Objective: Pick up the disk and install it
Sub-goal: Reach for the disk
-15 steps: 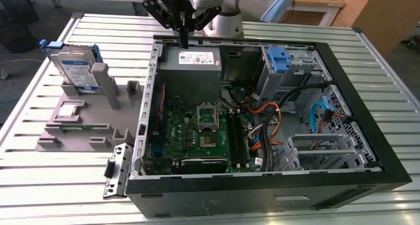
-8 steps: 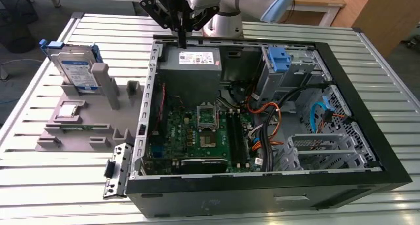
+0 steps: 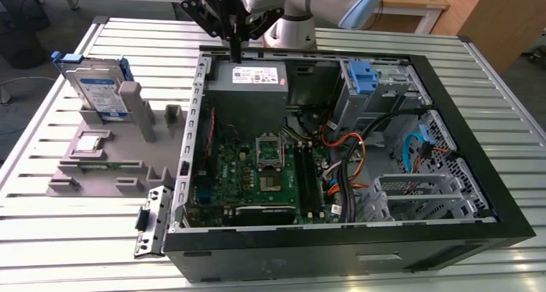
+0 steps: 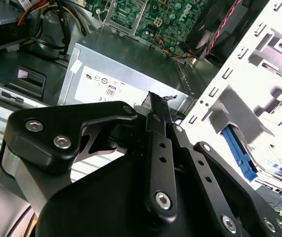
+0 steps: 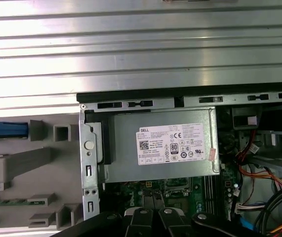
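The disk (image 3: 96, 91) stands upright in a grey fixture (image 3: 111, 167) on the exterior view's left, outside the computer case. It is a silver drive with a white-and-blue label in a blue carrier. The first wrist view shows the blue edge of the disk (image 5: 2, 130). In the second wrist view the disk (image 4: 259, 165) shows past the case wall. My gripper (image 3: 235, 52) hangs over the rear of the case, its tips just above the grey power supply (image 3: 247, 78). The black fingers (image 4: 156, 111) are pressed together with nothing between them. The disk is well apart from the gripper.
The open computer case (image 3: 341, 247) lies on a slatted metal table (image 3: 51, 234), with the motherboard (image 3: 265, 170) and cables (image 3: 358, 145) exposed. A blue bracket (image 3: 362, 75) sits in the drive bay at the exterior view's upper right. A metal cage (image 3: 418, 193) sits lower right.
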`<state>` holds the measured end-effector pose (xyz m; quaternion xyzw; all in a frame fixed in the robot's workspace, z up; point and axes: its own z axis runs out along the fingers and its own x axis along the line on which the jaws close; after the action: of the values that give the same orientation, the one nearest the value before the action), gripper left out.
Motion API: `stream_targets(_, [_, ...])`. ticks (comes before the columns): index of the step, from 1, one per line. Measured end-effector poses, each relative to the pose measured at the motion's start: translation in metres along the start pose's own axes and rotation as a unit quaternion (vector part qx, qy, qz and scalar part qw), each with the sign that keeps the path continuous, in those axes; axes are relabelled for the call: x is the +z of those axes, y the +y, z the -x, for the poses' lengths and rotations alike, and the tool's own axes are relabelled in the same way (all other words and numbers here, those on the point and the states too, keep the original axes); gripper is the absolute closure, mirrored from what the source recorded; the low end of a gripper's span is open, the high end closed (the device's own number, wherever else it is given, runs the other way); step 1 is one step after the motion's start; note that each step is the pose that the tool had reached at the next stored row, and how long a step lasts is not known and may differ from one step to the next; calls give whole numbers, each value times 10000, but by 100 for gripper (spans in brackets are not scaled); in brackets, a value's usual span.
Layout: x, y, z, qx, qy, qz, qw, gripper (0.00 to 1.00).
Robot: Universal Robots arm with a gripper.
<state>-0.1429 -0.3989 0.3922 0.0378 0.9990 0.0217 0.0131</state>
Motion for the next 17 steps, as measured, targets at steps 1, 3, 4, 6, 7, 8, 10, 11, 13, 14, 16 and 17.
stream_targets(1, [0, 0, -1, 0, 0, 0, 10000, 90])
stream_targets(3, [0, 0, -2, 0, 0, 0, 10000, 90])
stream_targets(4, [0, 0, -3, 0, 0, 0, 10000, 90])
stream_targets(6, [0, -2, -16, 1, 0, 0, 10000, 90])
stream_targets(7, [0, -3, -25, 0, 0, 0, 10000, 90])
stream_targets(8, [0, -3, -35, 0, 0, 0, 10000, 90])
stream_targets(10, [0, -4, -56, 0, 0, 0, 10000, 90])
stream_targets(11, [0, -5, -67, 1, 0, 0, 10000, 90])
stream_targets(13, [1, -7, -92, 1, 0, 0, 10000, 90])
stream_targets(14, [1, -8, -107, 1, 0, 0, 10000, 90])
stream_targets(16, [1, -10, -135, 0, 0, 0, 10000, 90])
stream_targets(17, [1, -11, -148, 0, 0, 0, 10000, 90])
